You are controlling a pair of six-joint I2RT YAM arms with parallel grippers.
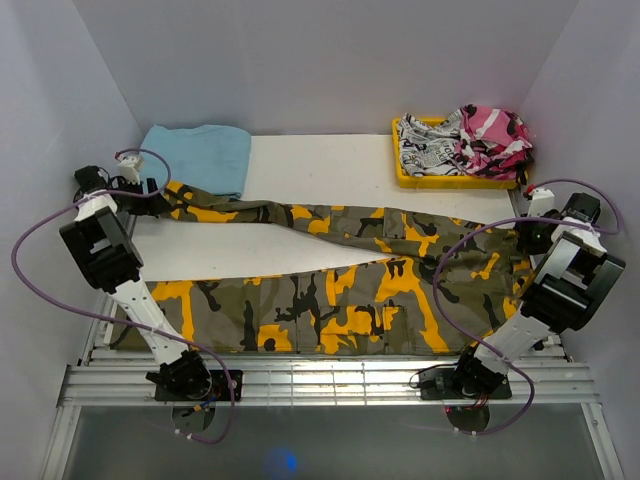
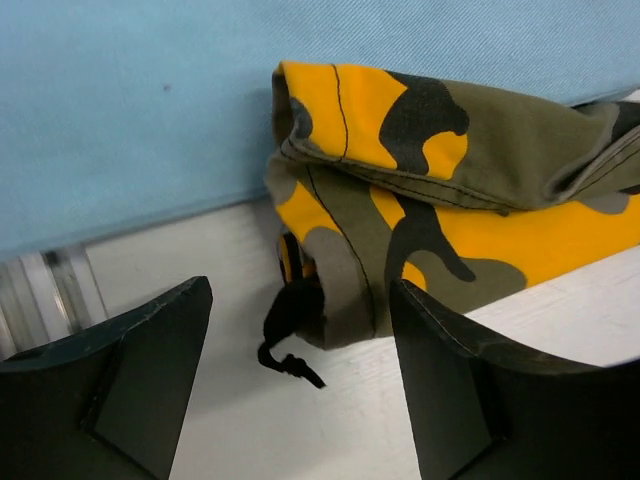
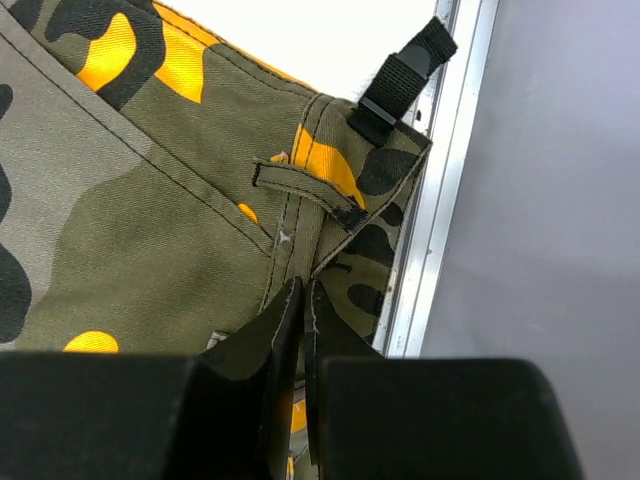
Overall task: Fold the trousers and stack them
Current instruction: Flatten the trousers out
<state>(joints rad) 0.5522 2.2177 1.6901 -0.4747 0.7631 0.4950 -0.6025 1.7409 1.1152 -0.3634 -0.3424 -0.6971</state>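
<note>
The camouflage trousers [image 1: 350, 290] lie spread across the table, waist at the right and both legs running left. My left gripper [image 1: 150, 190] is open at the hem of the far leg. In the left wrist view its jaws [image 2: 300, 390] stand wide apart just short of the hem [image 2: 450, 200], with a black drawstring [image 2: 290, 355] lying between them on the table. My right gripper [image 1: 525, 235] is at the far corner of the waistband. In the right wrist view it [image 3: 303, 295] is shut on the waistband fabric [image 3: 320, 200], next to a belt loop.
A light blue cloth [image 1: 200, 155] lies at the back left, touching the leg hem, and also shows in the left wrist view [image 2: 130, 110]. A yellow tray [image 1: 455, 182] at the back right holds a black-and-white garment [image 1: 428, 148] and a pink camouflage garment [image 1: 492, 135]. The table's metal edge rail [image 3: 440, 200] runs right beside the waistband.
</note>
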